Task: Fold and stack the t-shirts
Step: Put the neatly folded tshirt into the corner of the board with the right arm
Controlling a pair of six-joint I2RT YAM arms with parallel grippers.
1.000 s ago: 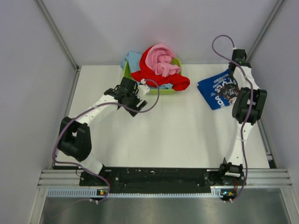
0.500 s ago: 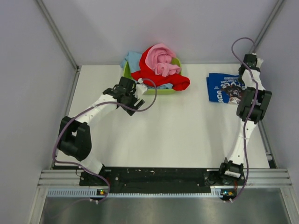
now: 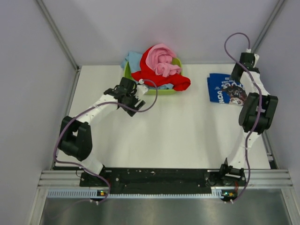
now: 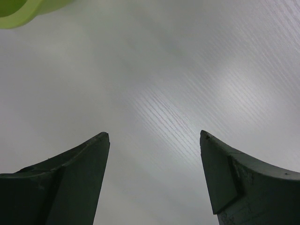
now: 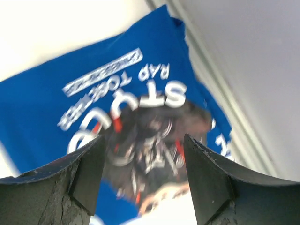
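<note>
My left gripper [image 4: 154,136] hung low over the bare white table [image 3: 178,131] with its jaws spread wide and nothing between them. Only wood-grain tabletop showed in the gap, and a corner of the lime green tub [image 4: 18,7] showed at the upper left of my left wrist view. From above, that gripper sat just beside the near left corner of the tub, apart from the cloth in it. My right gripper [image 5: 143,138] was out at the far right of the table, poised over the royal blue shirt [image 3: 224,88]. Its jaws stood apart and gripped nothing, and the white lettering and dark cartoon print showed through the gap between my fingers [image 5: 79,173]. That shirt lay folded and flat on the table near the right wall, well apart from the tub. The other shirts were heaped in the tub at the far edge. The pink one [image 3: 161,61] was bunched on top, the red one [image 3: 159,77] spilled over the near right rim, and the light blue one [image 3: 133,58] poked out at the far left.
</note>
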